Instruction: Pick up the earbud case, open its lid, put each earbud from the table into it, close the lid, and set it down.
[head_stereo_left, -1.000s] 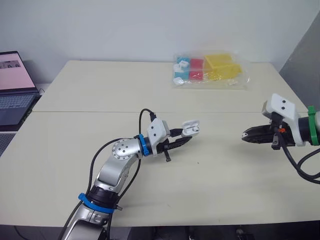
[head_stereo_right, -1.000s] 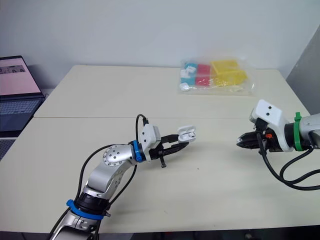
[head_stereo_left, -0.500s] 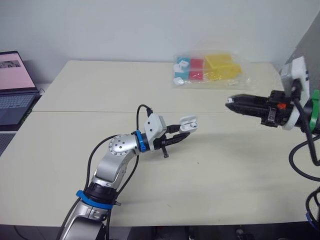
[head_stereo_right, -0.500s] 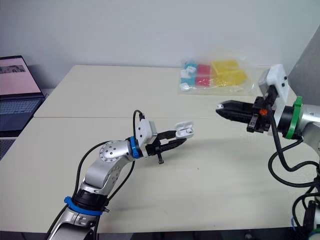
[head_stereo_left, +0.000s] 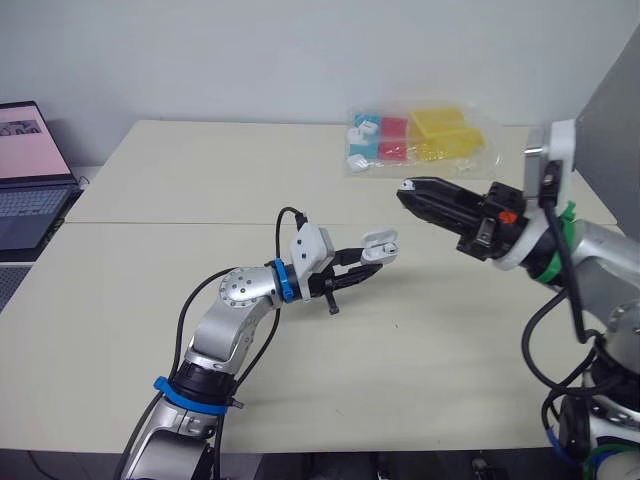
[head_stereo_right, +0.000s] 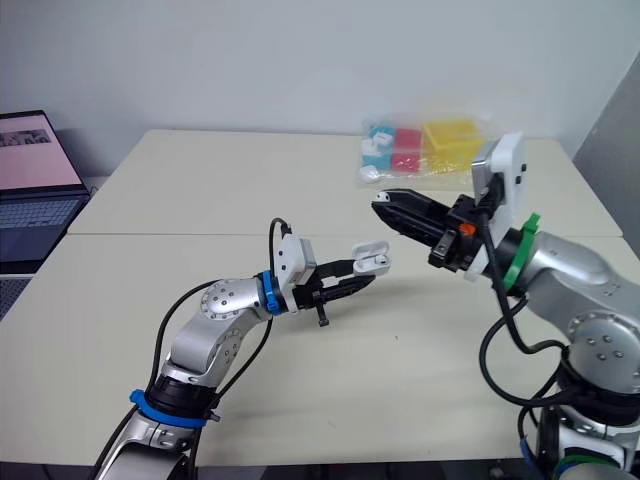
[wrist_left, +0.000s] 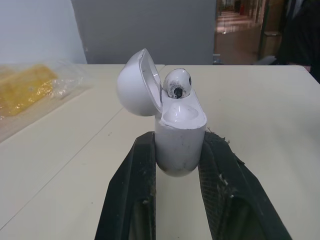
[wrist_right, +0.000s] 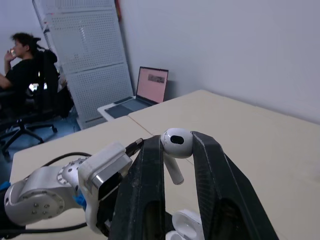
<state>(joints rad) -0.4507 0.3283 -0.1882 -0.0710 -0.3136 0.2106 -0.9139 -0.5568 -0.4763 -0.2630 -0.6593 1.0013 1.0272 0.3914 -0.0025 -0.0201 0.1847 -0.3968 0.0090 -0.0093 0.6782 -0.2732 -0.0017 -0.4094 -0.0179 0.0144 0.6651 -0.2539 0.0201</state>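
- Your right claw (head_stereo_left: 406, 187) is clamping one earbud (wrist_right: 176, 142) between its two black fingers. It is now hanging in the air just beside the earbud case (head_stereo_left: 379, 245). A second ago it was sitting low, well apart from the case, at the right side of the counter (head_stereo_left: 200, 180).
- Your left claw (wrist_left: 178, 150) is gripping the case by its lower body and is holding it raised over the middle of the counter, much where it was a second ago.
- The lid (wrist_left: 137, 85) is standing open, tipped back on its hinge.
- Judging from this, you are finishing the carry and lining up to seat this earbud. Closing the lid and setting the case down are still waiting.
- Counting the task's things: one case and two earbuds. One seated earbud (wrist_left: 177, 84) is already sitting in the case, and the other is riding in your right claw.
- Counting the rest: one laptop (head_stereo_left: 25, 170) is sitting off the counter's left edge, and one clear bag (head_stereo_left: 420, 140) of coloured pieces is lying at the far side.
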